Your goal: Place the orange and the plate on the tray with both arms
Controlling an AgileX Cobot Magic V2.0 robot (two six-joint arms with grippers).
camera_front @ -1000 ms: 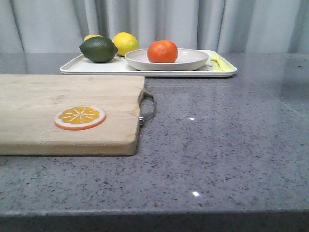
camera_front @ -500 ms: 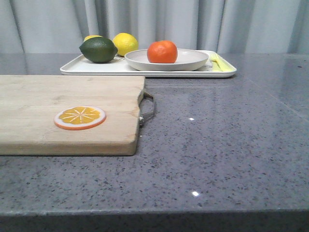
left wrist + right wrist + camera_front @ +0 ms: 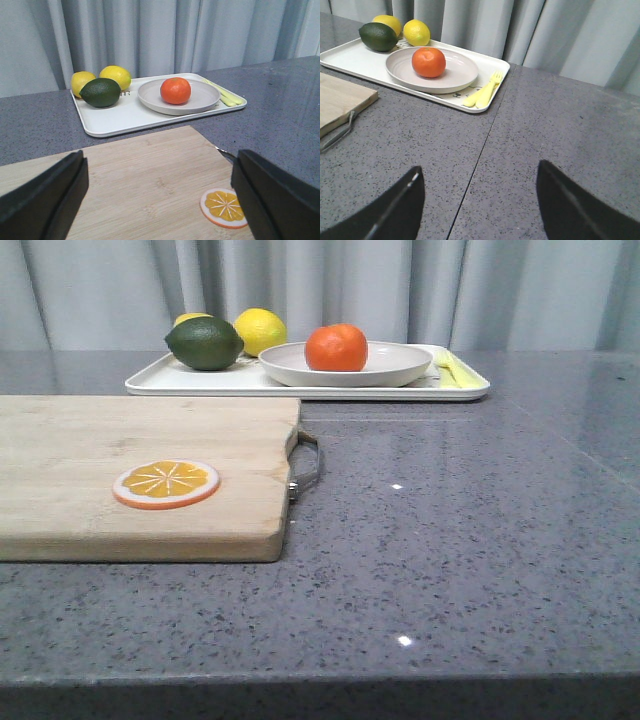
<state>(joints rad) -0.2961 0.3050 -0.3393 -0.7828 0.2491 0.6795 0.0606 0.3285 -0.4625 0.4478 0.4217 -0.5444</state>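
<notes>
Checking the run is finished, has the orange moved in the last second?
No. The orange sits at the same spot in the plate, unchanged against the tray rim.

Staged kitchen-style test setup: a grey speckled stone desk [image 3: 450,540] backed by plain grey curtains [image 3: 350,290], carrying a wooden cutting board [image 3: 140,475], a white tray [image 3: 200,380], and tidily arranged fruit.

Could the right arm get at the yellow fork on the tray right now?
Probably yes: the right gripper is open, and only bare countertop lies between it and the yellow fork at the tray's near edge.
</notes>
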